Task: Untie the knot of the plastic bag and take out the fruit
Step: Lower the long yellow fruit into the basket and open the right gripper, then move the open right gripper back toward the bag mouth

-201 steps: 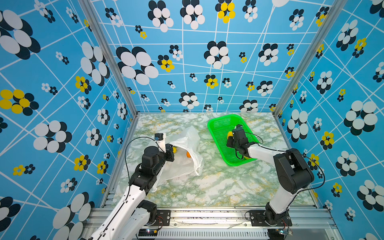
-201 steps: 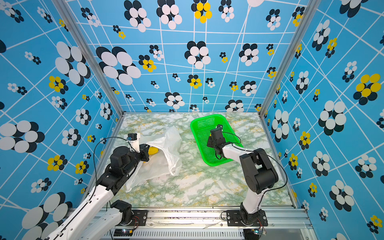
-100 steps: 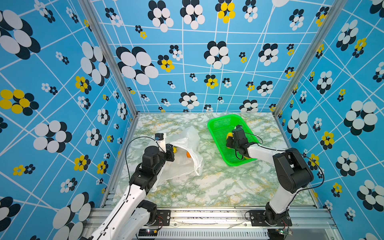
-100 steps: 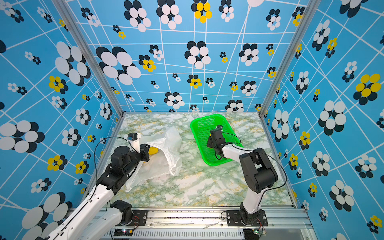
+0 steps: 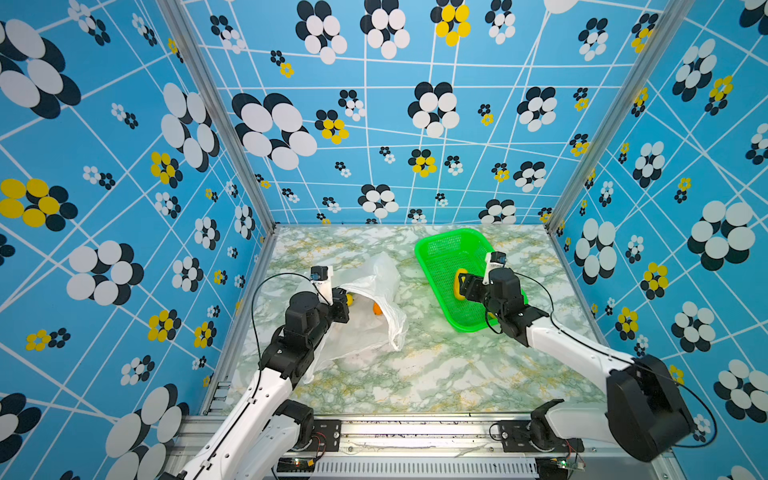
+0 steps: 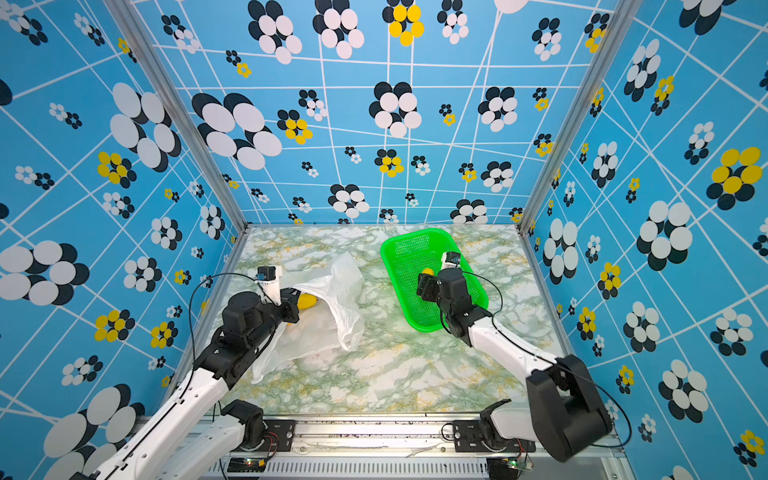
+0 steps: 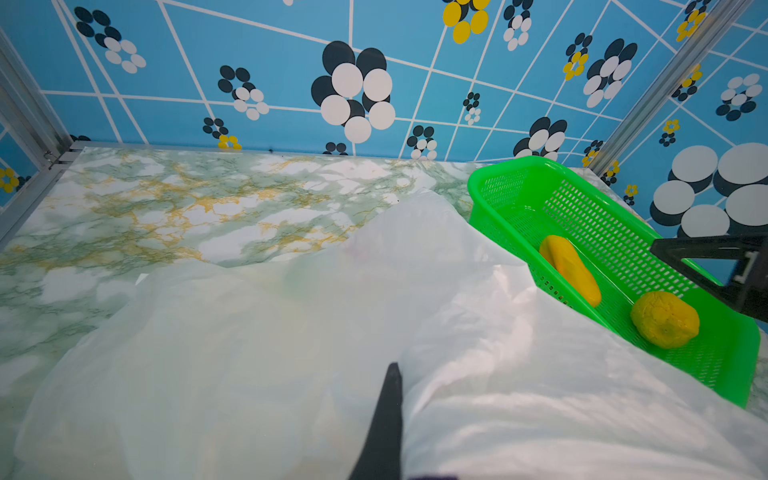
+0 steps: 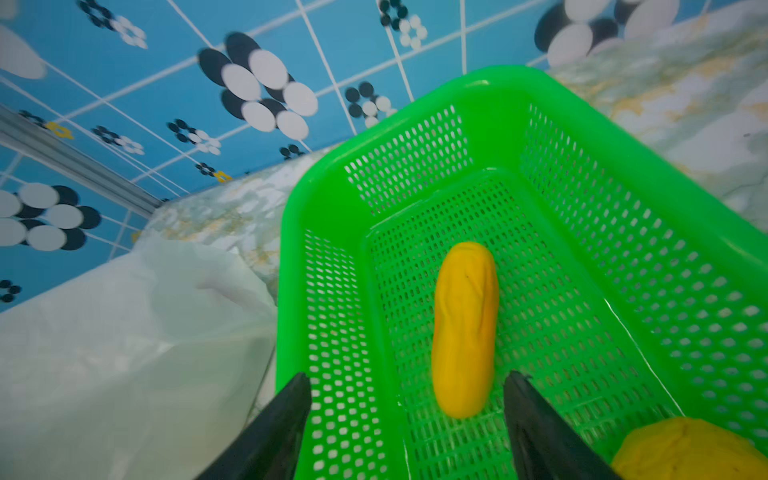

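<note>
Emptying is the step in hand, by my reading: the thin, crinkly, translucent white plastic bag [image 5: 365,336] lies on the left of the surface with its mouth gaping and no knot to be seen, so I'd call the untying done. The left claw [image 5: 344,306] is clamped tight on a fold of the bag's rim, propping the mouth up like a tent. Inside that mouth a yellow toy fruit [image 6: 307,300] and an orange one [image 5: 377,308] peek out, not yet taken.

Over on the right, the right claw [image 8: 409,376] hangs above the bright green mesh plastic basket [image 8: 407,166], jaws spread wide and gripping nothing. A long yellow-orange oval fruit [image 8: 465,328] lies on the basket floor below them, touched by neither. A rounder, lumpy yellow fruit [image 7: 665,318] sits near it in the same basket. Two out, then, and more to go, I reckon.

The next move calls for the right claw to swing across to the bag's mouth and go in for the yellow one without snagging the film, while the left holds firm.

The surface [image 5: 415,374] is marble-patterned, green and white with gold veins. The room is a booth of blue walls [image 5: 374,124] printed with black, white and yellow flowers, with aluminium posts [image 5: 219,116] in the corners
</note>
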